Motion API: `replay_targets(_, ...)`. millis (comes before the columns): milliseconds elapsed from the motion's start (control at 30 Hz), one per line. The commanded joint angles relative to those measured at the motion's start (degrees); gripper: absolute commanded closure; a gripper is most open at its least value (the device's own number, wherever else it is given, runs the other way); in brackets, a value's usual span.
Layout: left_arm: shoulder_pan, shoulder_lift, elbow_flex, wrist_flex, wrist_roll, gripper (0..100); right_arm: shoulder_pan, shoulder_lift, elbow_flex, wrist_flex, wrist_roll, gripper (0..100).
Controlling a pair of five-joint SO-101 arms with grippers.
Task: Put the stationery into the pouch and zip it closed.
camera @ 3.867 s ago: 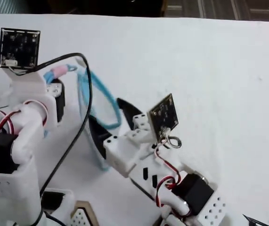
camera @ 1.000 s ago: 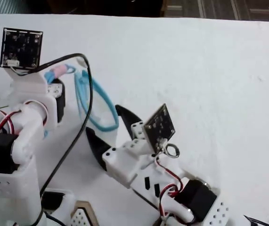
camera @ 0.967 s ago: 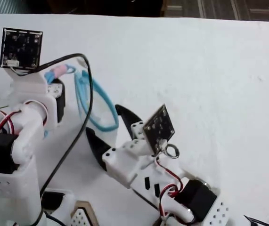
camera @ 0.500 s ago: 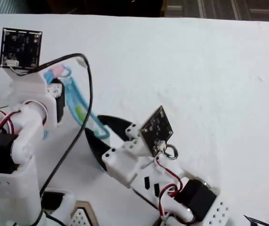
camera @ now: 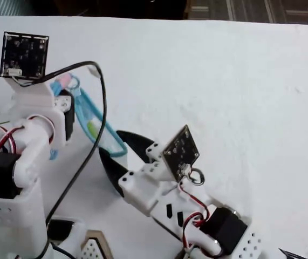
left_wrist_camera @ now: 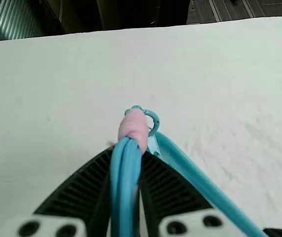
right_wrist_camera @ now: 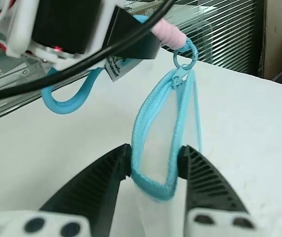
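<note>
Your left claw [left_wrist_camera: 128,154] is clamping down on the doubled blue strap [left_wrist_camera: 123,177], with its ribbed jaws pressing against the cords from both sides. Just past the jaw tips a pink band [left_wrist_camera: 133,124] is binding the two cords together. Beyond the band, a small blue ring [right_wrist_camera: 185,58] is linking the strap to the zipper pull [right_wrist_camera: 179,76]. The pouch [right_wrist_camera: 165,133] is hanging from that ring, stretched between your two arms. It is a clear pouch with a blue zipper edge [right_wrist_camera: 140,123], and its far end is sitting between the jaws of your right claw [right_wrist_camera: 155,162]. That claw is gripping the pouch, with one jaw touching the blue edge on each side, and the two runs of the edge are standing apart with an open gap between them. In the high view the pouch is running as an open blue-edged loop from the left wrist down to the right claw, over the left part of the white table [camera: 224,81]. The strap end is being held up off the surface, though I cannot tell whether the rest is touching it. A black cable [camera: 83,156] from the left arm is crossing over the pouch. I cannot tell whether any stationery is lying inside the pouch.
</note>
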Motion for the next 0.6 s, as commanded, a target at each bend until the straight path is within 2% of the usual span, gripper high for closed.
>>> replay_targets(0,0.7,-0.8,-0.7,0.1,-0.5,98,2.2,0.2,-0.3,-2.2,0.5,94.3)
replay_targets(233,0.7,-0.8,-0.8,0.1,-0.5,98,2.8,0.2,1.1,-2.7,0.5,98.2)
replay_targets(567,1.1,-0.8,-3.2,0.8,-0.5,98,6.0,0.2,2.2,-2.8,0.5,98.0)
